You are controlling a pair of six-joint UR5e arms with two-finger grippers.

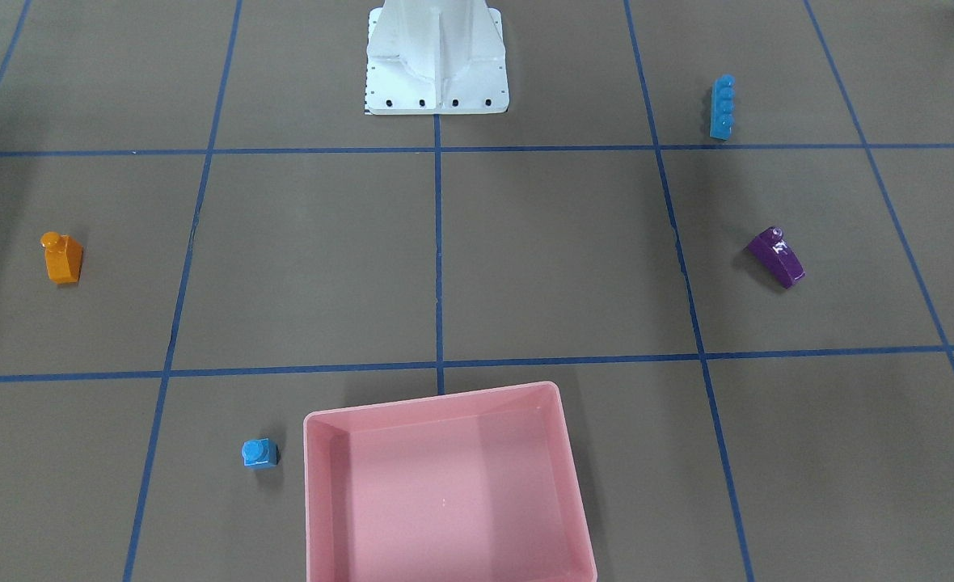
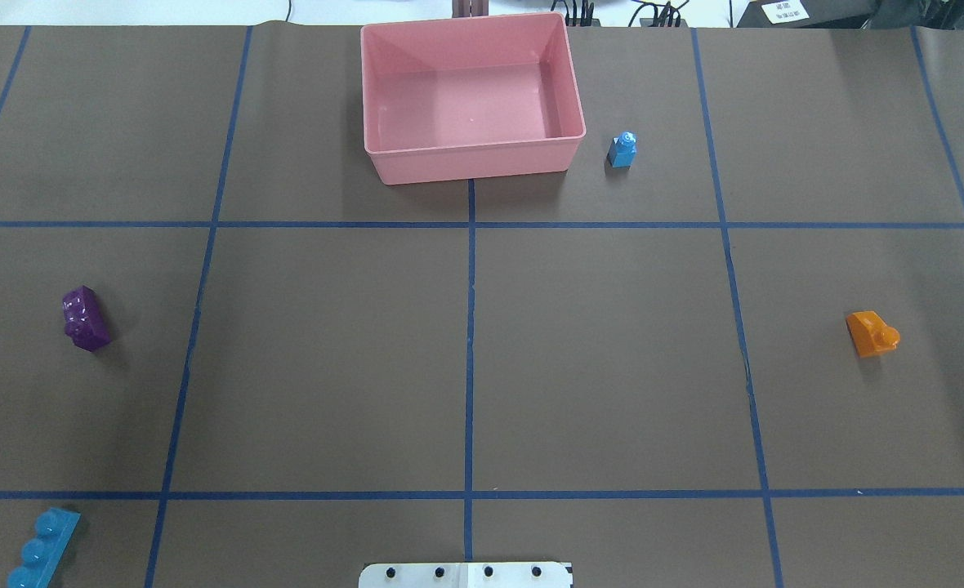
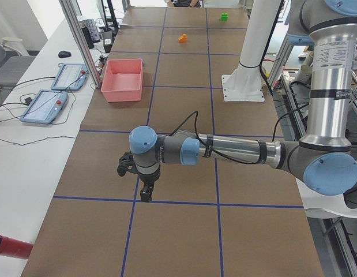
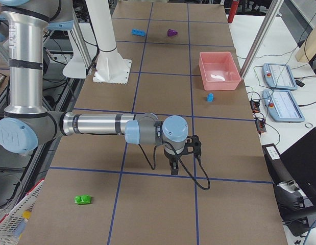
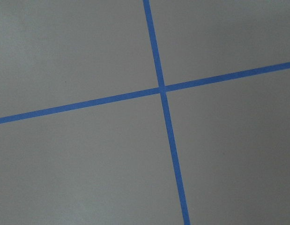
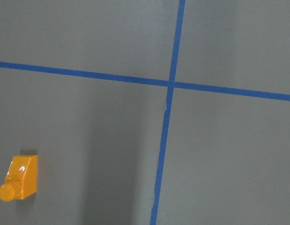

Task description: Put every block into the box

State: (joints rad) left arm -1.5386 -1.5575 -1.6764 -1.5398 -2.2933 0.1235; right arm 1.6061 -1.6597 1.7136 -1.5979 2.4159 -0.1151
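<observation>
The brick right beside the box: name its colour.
Blue. The one-stud brick shows best in the exterior front-facing view.

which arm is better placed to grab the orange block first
Right. The orange block lies on the robot's right half of the table, and the right wrist view shows it; the left wrist view shows no block, only blue tape.
</observation>
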